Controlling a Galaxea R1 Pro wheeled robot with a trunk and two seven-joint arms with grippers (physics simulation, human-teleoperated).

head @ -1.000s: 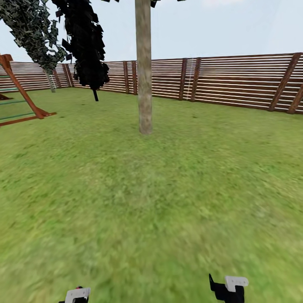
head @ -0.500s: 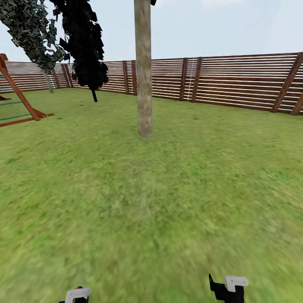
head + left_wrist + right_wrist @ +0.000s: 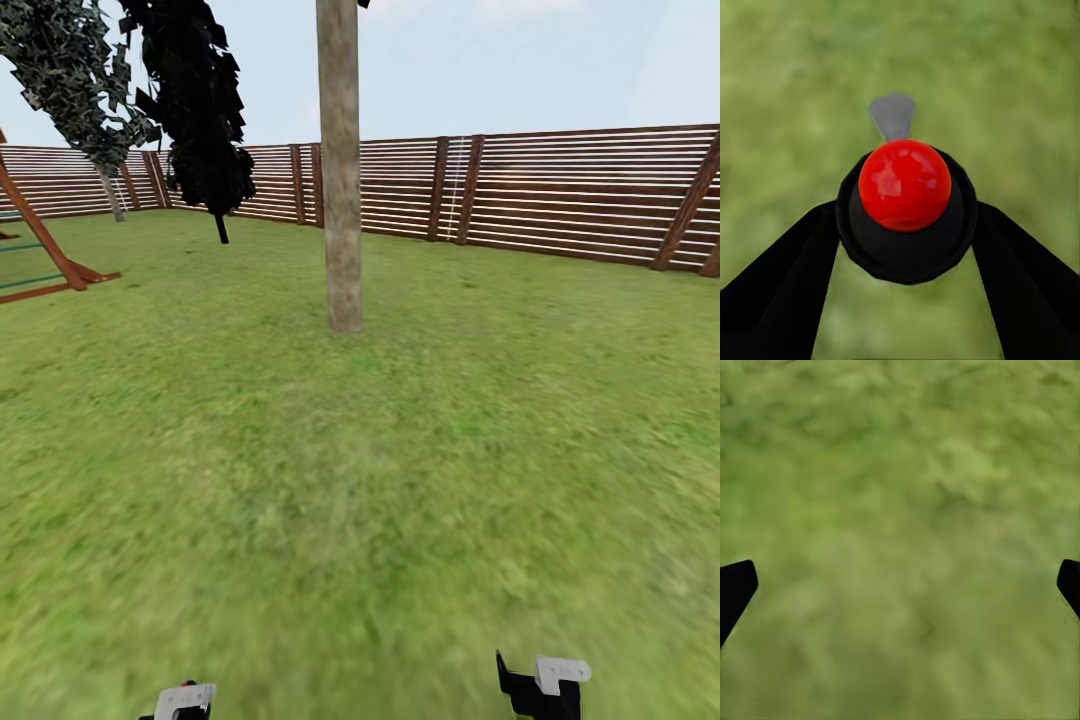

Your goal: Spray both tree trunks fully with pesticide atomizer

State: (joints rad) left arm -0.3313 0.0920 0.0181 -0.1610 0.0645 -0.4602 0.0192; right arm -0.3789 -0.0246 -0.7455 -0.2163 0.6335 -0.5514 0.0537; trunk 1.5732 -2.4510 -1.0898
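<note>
Our view has crept toward the trunk (image 3: 341, 170), far beyond our left gripper (image 3: 904, 225) clasping the atomizer (image 3: 904, 185); right gripper (image 3: 900, 585) wide, empty.

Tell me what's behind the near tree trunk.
Behind the tree trunk the lawn runs back to the slatted wooden fence, with sky above. The trunk covers one strip of fence, so what stands there cannot be seen.

Low over the grass, the left gripper (image 3: 183, 702) shows a small white plate on black housing, with a speck of red at its top. The right gripper (image 3: 541, 685) is black with a pointed fin and a white angled bracket. Close up, both grippers' fingers (image 3: 776, 292) are matte black, broad and tapering.
</note>
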